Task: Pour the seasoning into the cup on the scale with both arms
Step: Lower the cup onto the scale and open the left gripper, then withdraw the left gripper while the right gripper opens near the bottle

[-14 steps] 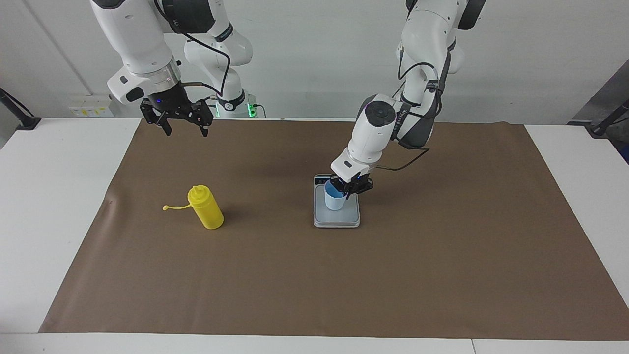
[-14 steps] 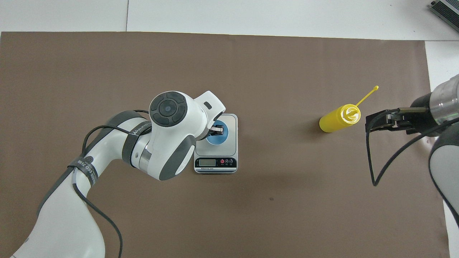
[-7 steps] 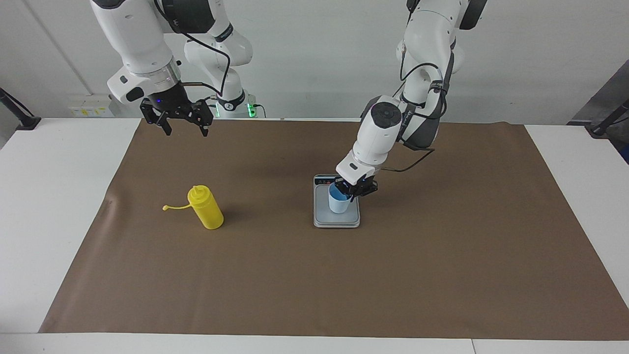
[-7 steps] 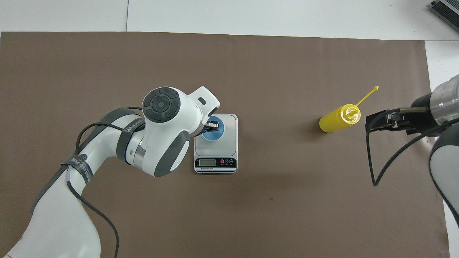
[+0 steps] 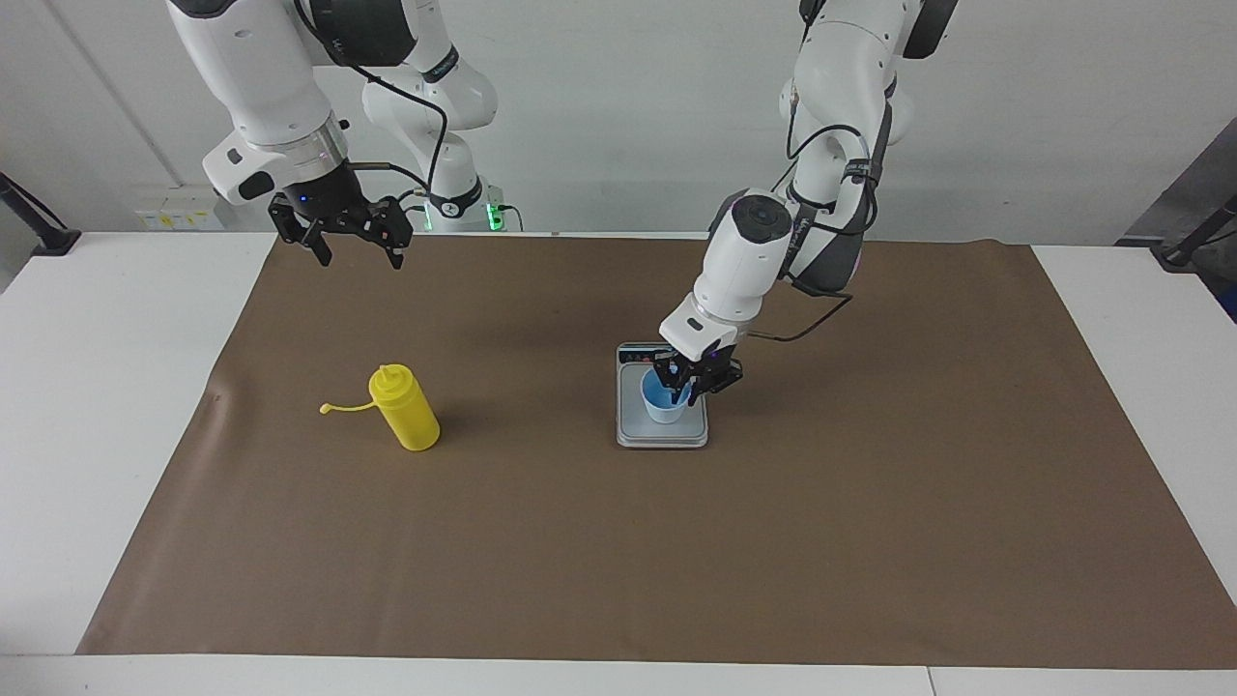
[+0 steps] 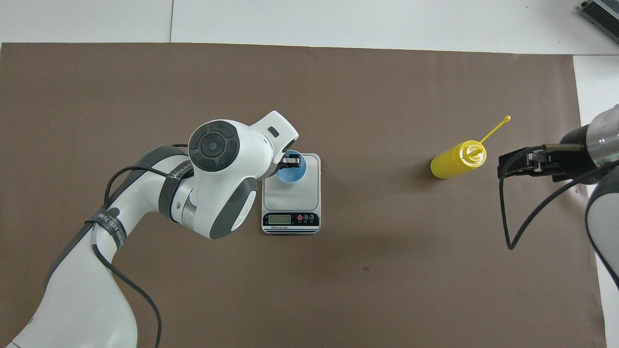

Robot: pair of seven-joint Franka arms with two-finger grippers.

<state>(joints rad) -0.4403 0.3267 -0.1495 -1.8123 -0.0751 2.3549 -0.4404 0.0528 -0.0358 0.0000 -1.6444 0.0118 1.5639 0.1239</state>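
The light blue cup (image 5: 665,407) (image 6: 291,172) stands upright on the silver-grey scale (image 5: 661,436) (image 6: 296,199), on the half of the plate away from the display. My left gripper (image 5: 686,389) (image 6: 290,162) is at the cup's rim, on the side toward the left arm's end, reaching down from above. The yellow seasoning bottle (image 5: 407,412) (image 6: 455,162) stands on the brown mat toward the right arm's end, its cap dangling on a tether. My right gripper (image 5: 355,253) (image 6: 503,165) hangs open and empty in the air, over the mat near the bottle.
A brown mat (image 5: 618,561) covers most of the white table (image 5: 106,387). The scale's display and buttons (image 6: 290,220) face the robots. A black cable (image 6: 508,227) loops down from the right arm's wrist.
The left arm carried the cup along the scale, away from the display, and the cup still stands on the plate. The right gripper drifted slightly toward its own end of the table.
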